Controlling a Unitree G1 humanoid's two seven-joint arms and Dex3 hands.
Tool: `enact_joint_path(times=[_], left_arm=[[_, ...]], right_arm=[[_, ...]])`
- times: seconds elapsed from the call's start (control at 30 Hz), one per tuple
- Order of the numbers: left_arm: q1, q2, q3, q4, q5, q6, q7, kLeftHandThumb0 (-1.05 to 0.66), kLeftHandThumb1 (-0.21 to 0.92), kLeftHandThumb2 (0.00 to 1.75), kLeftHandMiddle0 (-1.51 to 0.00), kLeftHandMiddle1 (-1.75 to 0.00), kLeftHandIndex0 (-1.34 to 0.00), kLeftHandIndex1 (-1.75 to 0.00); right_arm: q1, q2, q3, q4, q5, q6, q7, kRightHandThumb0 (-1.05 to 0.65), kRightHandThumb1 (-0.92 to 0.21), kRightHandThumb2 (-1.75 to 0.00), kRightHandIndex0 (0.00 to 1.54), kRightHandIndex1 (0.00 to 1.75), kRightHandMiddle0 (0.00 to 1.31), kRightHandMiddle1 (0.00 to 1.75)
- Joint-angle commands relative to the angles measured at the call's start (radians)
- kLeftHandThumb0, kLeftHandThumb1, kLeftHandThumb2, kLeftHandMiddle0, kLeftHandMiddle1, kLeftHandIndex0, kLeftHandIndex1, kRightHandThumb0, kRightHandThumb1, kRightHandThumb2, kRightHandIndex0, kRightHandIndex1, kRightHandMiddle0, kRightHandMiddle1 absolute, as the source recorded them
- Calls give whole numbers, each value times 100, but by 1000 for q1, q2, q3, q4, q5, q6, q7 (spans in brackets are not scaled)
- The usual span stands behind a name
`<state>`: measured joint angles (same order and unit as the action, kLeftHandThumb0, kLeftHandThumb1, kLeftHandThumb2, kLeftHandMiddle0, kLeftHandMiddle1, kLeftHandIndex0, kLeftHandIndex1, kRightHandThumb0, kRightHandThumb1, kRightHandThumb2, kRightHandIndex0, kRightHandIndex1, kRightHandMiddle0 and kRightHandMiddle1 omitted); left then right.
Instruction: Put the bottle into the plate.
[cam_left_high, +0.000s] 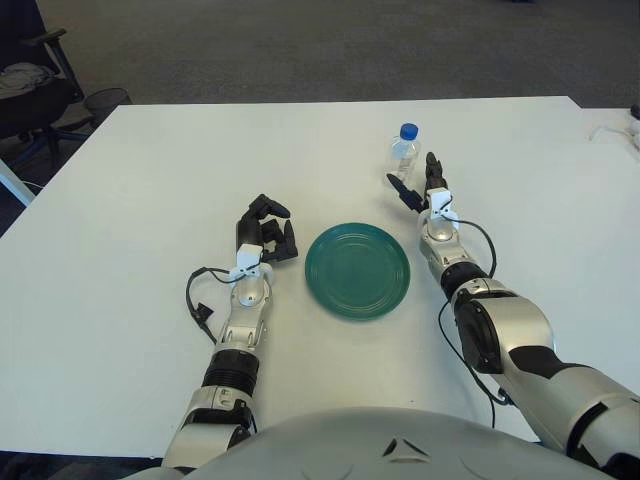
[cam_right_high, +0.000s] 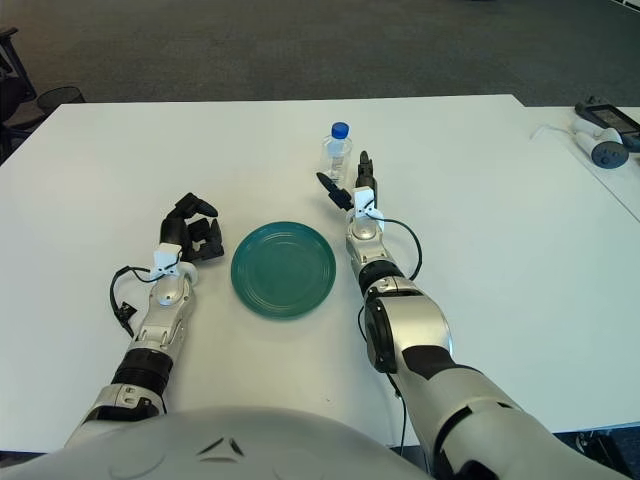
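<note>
Bottle upright on worktop, upper centre-right, above plate; right hand just below it, fingers spread, empty, far nearer than curled left hand.

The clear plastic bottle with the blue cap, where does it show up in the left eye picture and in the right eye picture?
Left eye view: the clear plastic bottle with the blue cap stands upright, right of centre in the upper part, just beyond the right hand.
Right eye view: the same bottle sits near centre, upper part.
Shared landmark: the round green plate, nearer the robot and left of the bottle in both.
</note>
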<state>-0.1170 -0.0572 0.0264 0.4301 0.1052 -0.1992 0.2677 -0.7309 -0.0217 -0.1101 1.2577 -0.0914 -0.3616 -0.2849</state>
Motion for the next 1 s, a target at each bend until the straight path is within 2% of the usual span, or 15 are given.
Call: enact_joint_path(times=[0.0,0.7,0.97], left_arm=[[30,4,3,21,8,39,6,-51,20,146,-123,-175,-71,-175],[28,0,19,11,-1,68,21,-51,20,145,-122,-175,-70,-175],[31,0,18,5,-5,63,22,-51,21,145,-122,-175,-69,-175]], right_arm=[[23,12,-1,32,4,50,5,-100,-88,-8,0,0,0,0],[19,17,-51,41,46,60,47,-101,-92,-9,1,1,0,0],[0,20,-39,50,29,67,35,-104,-92,-11,0,0,0,0]])
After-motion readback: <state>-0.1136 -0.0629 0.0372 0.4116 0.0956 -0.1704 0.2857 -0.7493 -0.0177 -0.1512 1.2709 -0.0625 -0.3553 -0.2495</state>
